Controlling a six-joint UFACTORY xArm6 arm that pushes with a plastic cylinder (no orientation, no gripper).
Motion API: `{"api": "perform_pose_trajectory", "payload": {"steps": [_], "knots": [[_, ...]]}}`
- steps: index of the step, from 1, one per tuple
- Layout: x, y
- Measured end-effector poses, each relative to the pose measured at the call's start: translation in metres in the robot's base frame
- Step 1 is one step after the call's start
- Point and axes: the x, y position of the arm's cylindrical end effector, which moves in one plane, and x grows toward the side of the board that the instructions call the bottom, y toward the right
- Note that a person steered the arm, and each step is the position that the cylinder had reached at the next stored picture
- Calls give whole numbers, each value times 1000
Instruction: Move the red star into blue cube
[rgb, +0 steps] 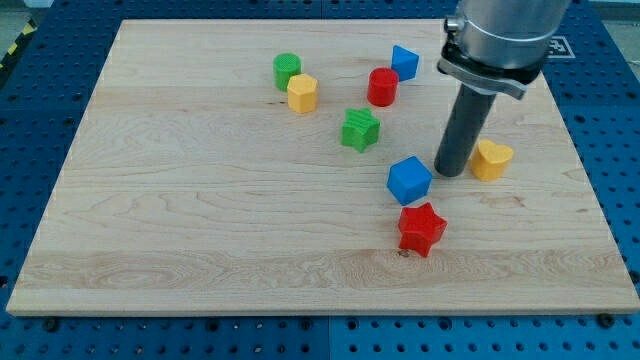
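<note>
We see the counter, a pale wood board on a blue perforated base, filling most of the view. Our arm comes in at the view's top right: grey metal housing, then the dark rod straight down. No gripper on this rig, so nothing to be apart or together. My tip sits on the board, just right of the blue cube and just left of a yellow block. We can't tell if the tip touches the cube; the gap looks very slim.

Red star lies right below the blue cube, toward the view's bottom. The two look touching or near enough; we can't call contact for sure. The star is slightly to the right of the cube's centre.

Rest of the blocks, all in the upper middle of the board:
- green star, up-left of the blue cube, well apart from it
- red cylinder, above the green star
- small blue block, just up-right of the red cylinder, close beside it, shape unclear
- yellow hexagon-like block, left of the red cylinder
- green cylinder, touching or just beside that yellow block, on its upper left
</note>
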Motion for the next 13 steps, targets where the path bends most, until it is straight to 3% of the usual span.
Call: {"api": "perform_pose_trajectory", "payload": {"steps": [2,7,9,13], "knots": [[0,-39],[29,-39],[41,-12],[95,-8]]}}
